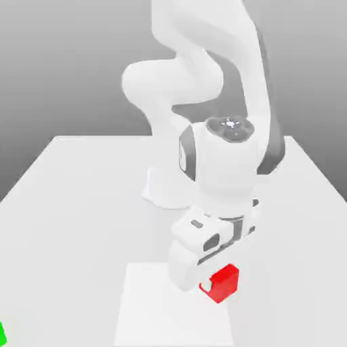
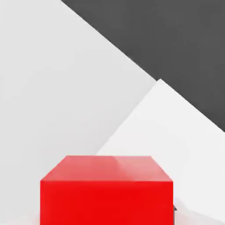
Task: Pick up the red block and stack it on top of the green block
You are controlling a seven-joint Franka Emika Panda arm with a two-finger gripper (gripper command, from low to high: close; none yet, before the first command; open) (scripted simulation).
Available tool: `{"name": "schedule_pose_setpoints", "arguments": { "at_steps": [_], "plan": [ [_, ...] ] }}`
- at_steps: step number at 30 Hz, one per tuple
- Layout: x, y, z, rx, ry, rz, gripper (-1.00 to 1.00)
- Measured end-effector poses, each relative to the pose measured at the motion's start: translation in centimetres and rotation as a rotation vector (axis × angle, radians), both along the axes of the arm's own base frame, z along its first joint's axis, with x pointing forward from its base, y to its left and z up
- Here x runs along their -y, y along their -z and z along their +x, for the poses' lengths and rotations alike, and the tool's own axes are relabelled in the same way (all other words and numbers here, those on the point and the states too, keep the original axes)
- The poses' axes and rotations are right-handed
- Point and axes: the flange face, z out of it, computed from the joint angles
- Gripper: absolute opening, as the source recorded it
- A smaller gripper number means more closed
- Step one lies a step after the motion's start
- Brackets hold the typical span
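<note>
Gripper [image 1: 207, 285] clamping red block [image 1: 225, 282]
The arm is gripping it beside the white panel's [image 1: 152, 308] edge; green block [image 1: 2, 334] is lying well apart, toward the exterior view's left.

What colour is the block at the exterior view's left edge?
The block is bright green, seen best in the exterior view.
</note>
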Motion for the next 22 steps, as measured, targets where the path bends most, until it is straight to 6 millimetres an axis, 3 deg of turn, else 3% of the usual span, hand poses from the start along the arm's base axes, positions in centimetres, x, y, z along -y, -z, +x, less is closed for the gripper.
{"name": "schedule_pose_setpoints", "arguments": {
  "at_steps": [4, 8, 14, 15, 17, 18, 22],
  "plan": [
    [8.7, -0.9, 4.4, -0.007, 0.307, 0.003, -1.00],
    [18.6, -1.7, 6.7, -0.009, 0.604, 0.004, -1.00],
    [33.5, -3.1, 6.2, -0.001, 1.014, 0.003, -1.00],
    [35.8, -2.3, 5.9, 0.001, 1.075, 0.002, -1.00],
    [37.6, 0.5, 5.7, 0.003, 1.120, 0.000, -1.00],
    [37.9, 1.8, 5.6, 0.003, 1.128, 0.000, 1.00],
    [37.9, 1.8, 5.6, 0.003, 1.128, 0.000, 1.00]
  ]
}}
